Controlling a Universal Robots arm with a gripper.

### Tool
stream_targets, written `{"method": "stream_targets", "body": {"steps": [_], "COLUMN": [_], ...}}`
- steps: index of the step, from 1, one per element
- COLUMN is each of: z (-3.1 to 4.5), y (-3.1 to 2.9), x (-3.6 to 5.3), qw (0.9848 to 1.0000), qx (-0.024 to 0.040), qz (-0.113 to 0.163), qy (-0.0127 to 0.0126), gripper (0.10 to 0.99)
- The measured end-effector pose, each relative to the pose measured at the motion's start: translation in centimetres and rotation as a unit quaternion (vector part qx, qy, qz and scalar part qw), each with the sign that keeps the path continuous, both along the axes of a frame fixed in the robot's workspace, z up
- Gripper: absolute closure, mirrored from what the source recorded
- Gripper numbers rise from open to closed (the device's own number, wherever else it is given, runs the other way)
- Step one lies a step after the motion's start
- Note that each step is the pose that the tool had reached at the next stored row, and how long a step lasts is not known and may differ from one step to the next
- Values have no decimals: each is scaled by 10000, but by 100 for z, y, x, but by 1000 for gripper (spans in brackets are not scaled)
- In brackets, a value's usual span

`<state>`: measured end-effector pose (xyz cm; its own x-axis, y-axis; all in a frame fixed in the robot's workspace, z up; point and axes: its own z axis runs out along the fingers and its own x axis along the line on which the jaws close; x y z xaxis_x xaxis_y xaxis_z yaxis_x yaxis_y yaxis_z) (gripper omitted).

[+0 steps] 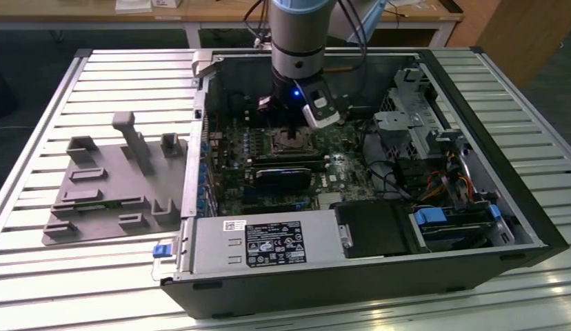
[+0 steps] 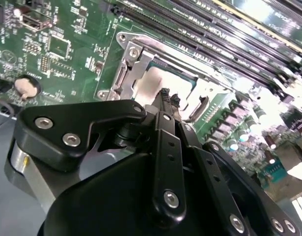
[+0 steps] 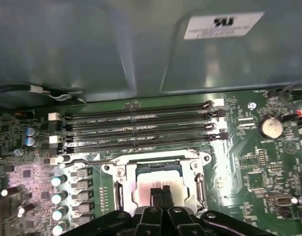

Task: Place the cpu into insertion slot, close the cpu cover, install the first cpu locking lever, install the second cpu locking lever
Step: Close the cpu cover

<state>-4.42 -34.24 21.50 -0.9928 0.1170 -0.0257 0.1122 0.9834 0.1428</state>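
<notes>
The cpu (image 3: 158, 178) lies flat in the insertion slot (image 3: 159, 167) on the green board, its pale face smeared white. It also shows in the second wrist view as the cpu (image 2: 151, 79). The silver cpu cover (image 3: 119, 173) lies down around it, framing the chip; the cpu cover (image 2: 132, 63) looks the same from the other side. A thin metal lever (image 3: 87, 161) runs along the socket's edge. My gripper (image 3: 161, 190) is shut, both black fingertips pressed together just over the chip's face, with nothing between them. In the exterior view the gripper (image 1: 283, 129) hangs over the socket (image 1: 287, 143).
Several black memory slots (image 3: 141, 129) run beside the socket, and the case wall (image 3: 92, 49) rises behind them. A row of capacitors (image 3: 57, 196) and a coin battery (image 3: 270, 127) flank it. A black card (image 1: 285, 176), a power supply (image 1: 263, 245) and a drive cage (image 1: 414, 103) crowd the case.
</notes>
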Motion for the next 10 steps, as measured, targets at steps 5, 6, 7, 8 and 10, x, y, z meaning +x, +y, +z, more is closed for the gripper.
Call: {"method": "stream_targets", "body": {"steps": [5, 6, 7, 8, 10], "z": [127, 152, 174, 194, 227], "y": [0, 0, 0, 0, 0], "x": [0, 0, 0, 0, 0], "qw": [10000, 10000, 10000, 10000, 10000], "qx": [1, 0, 0, 1, 0], "qz": [0, 0, 0, 0, 0], "qy": [0, 0, 0, -1, -1], "gripper": [984, 984, 984, 984, 984]}}
